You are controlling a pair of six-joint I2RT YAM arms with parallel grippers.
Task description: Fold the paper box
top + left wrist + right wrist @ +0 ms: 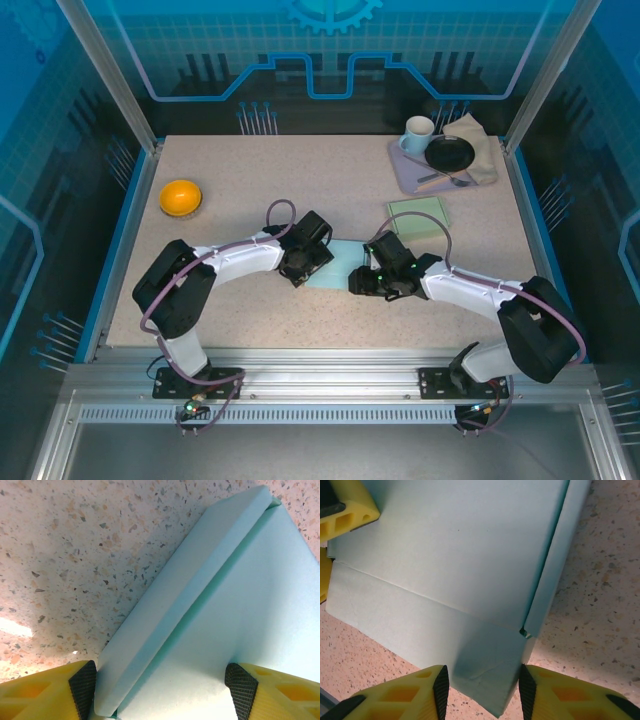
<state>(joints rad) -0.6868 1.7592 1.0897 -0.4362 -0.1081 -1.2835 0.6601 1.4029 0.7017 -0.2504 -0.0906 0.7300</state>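
Observation:
The pale blue paper box (336, 264) lies flat in the middle of the table between both arms. My left gripper (303, 262) is at its left end. In the left wrist view the left gripper (161, 685) stands open and wide. One pad (82, 687) is beside the folded side flap and the other pad (241, 686) is over the top panel of the paper box (220, 610). My right gripper (366, 278) is at the box's right end. In the right wrist view the right gripper (483, 690) is open, and its pads straddle a corner of the paper box's (455, 550) end flap.
An orange bowl (181, 196) sits at the left. A flat green sheet (418, 213) lies behind the right arm. At the back right a purple tray (408, 170) carries a white mug (419, 131) and a black dish (450, 153), with a beige cloth (482, 140) beside it.

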